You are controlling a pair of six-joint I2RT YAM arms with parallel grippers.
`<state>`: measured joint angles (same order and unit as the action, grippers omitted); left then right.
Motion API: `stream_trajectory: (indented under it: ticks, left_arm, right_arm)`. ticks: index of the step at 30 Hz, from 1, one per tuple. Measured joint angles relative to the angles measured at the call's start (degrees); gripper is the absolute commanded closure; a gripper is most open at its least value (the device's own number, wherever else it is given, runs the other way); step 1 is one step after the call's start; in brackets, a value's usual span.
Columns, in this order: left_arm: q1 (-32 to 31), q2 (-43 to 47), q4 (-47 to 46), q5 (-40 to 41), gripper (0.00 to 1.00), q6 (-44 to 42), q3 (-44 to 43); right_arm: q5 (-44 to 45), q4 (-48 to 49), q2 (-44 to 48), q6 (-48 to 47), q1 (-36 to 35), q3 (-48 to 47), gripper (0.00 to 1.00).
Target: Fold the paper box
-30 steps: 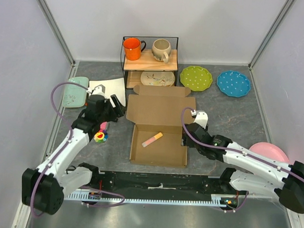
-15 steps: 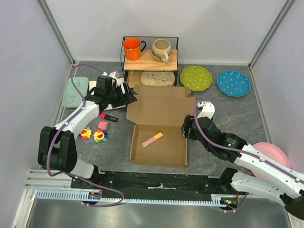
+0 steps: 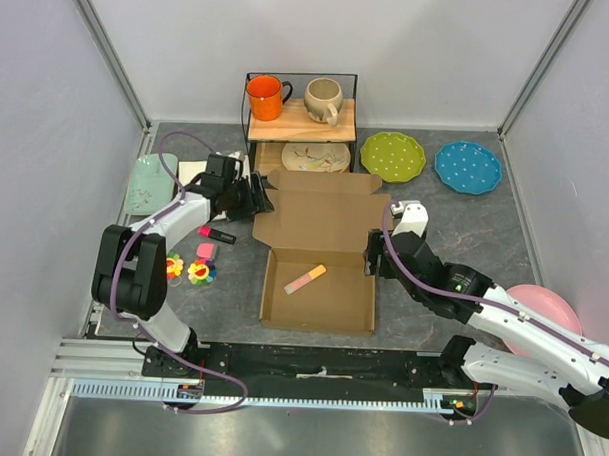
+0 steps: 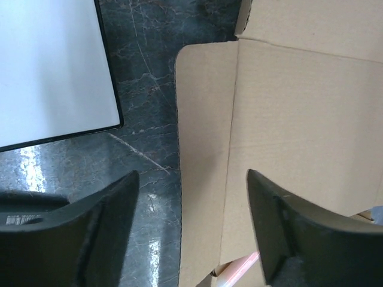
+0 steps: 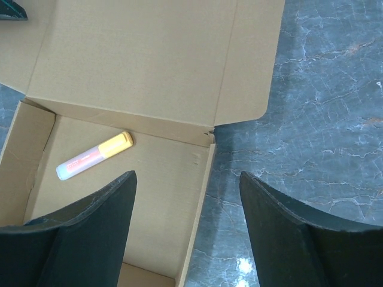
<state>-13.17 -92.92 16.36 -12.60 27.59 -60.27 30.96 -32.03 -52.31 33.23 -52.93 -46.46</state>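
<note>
The brown cardboard paper box [image 3: 320, 224] lies in the middle of the table, its lid folded back flat and its shallow tray [image 3: 332, 307] toward me. An orange and white highlighter [image 3: 306, 279] lies in the tray. My left gripper [image 3: 260, 198] is open at the lid's left edge. In the left wrist view the lid's narrow side flap [image 4: 203, 137] lies between and below the left gripper's [image 4: 191, 230] fingers. My right gripper [image 3: 374, 255] is open over the tray's right wall [image 5: 200, 209], one finger [image 5: 78, 233] above the tray floor, the other above the table.
A wire rack [image 3: 300, 123] behind the box holds an orange mug [image 3: 265, 97], a beige mug [image 3: 324, 99] and a plate. Green [image 3: 392, 156], blue [image 3: 468, 166], pink [image 3: 542, 304] and mint [image 3: 146, 182] plates lie around. A flat white board, a black marker [image 3: 217, 234] and colourful toys [image 3: 193, 269] sit left.
My left arm came down and slightly right to the lid's left edge. My right gripper shifted back along the tray's right wall and opened a little wider.
</note>
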Motion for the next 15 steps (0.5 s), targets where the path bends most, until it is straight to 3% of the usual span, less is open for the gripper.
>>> stream_trajectory:
  ticks: [3,4,7,15]
  left_arm:
    - [-0.28,-0.85,-0.70,-1.11,0.44,-0.07,0.09]
    - [-0.42,-0.85,-1.25,-1.66,0.53,-0.11,0.15]
    - [-0.70,-0.85,-3.56,-3.48,0.67,-0.57,0.37]
    - [-0.76,1.22,-8.85,-7.63,0.81,-1.14,3.93]
  right_arm:
    - [0.02,0.00,-0.02,-0.52,0.00,0.00,0.22]
    - [0.02,0.00,-0.04,-0.61,0.00,0.00,0.22]
    - [0.00,-0.09,-0.15,-1.70,0.00,-0.55,0.22]
    - [2.34,-1.64,-0.15,-5.38,0.04,-4.26,0.21]
